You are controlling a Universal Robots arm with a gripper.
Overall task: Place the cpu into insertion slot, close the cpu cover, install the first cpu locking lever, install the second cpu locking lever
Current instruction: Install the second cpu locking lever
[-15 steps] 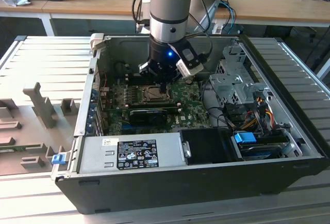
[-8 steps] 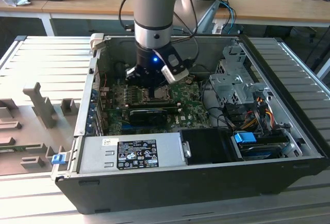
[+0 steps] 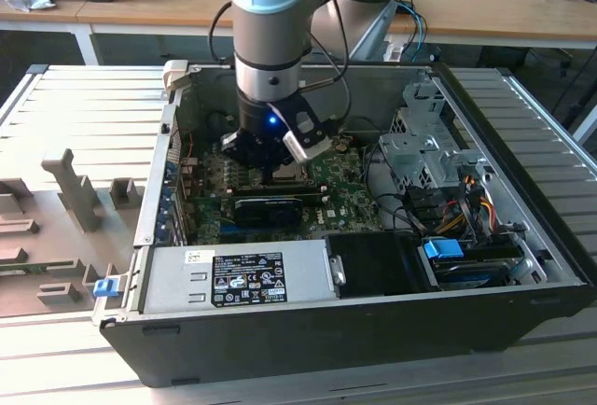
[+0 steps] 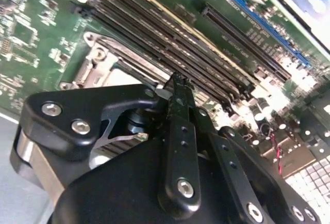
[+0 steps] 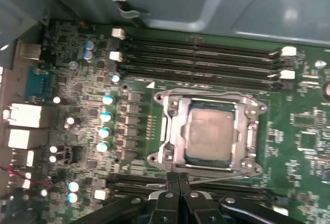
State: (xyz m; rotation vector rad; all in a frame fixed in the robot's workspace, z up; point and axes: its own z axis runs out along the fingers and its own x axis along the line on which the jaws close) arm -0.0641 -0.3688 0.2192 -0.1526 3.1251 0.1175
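Green motherboard [image 5: 77, 79] in an open computer case [image 3: 522, 265]; we log the gripper [image 5: 178, 180] low over the socket.
We judge the cpu cover [image 5: 175, 126] closed over the seated cpu [image 5: 209, 133]; gripper fingers pinched together, empty, beside a thin lever [image 5: 216, 178]. Levers appear unfinished.

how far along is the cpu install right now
Nearly done, by the look of it: the cpu sits in the socket and the cpu cover lies flat around it, in the first wrist view. In hand: the gripper, fingers together and holding nothing, is at the socket's edge by a thin locking lever. Left: I cannot tell whether either lever is latched.
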